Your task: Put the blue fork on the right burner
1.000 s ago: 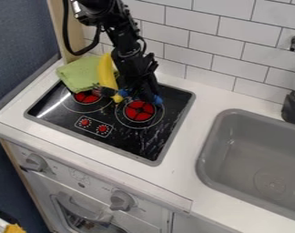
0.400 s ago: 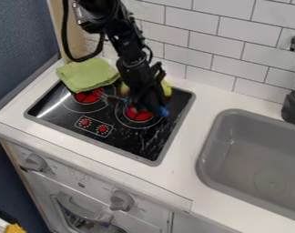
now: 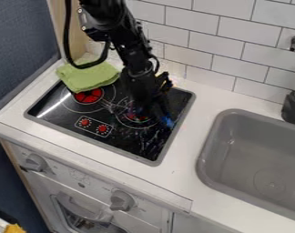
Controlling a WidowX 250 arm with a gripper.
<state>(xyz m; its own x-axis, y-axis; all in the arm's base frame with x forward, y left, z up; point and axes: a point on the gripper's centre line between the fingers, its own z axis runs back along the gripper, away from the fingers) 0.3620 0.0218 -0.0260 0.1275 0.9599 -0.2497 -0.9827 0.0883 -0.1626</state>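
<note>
The black two-finger gripper (image 3: 153,108) hangs over the right burner (image 3: 136,117), a red-centred disc with thin rings on the black glass cooktop (image 3: 129,144), and hides much of its far side. It looks closed on the blue plastic fork with pale tines (image 3: 167,121), gripping it on the handle, nearer the blue end; the grip itself is covered, so that is a judgement from how the fork comes out on both sides.

From the gripper the fork runs both ways, its long axis crossing the right burner from side to side. The blue end sticks out on the side toward the sink, just past the burner's outer ring and a little nearer the front. The tines point the other way, toward the left burner (image 3: 88,95), and reach about the near burner's ring on that side. Whether the fork touches the glass or hangs slightly above it, I cannot tell.

The coming move turns on that crosswise lie: the fork already spans the right burner, so it likely needs only a small lowering and a release, with no turn. A sideways drag while letting go could carry one end farther off the rings.
</note>
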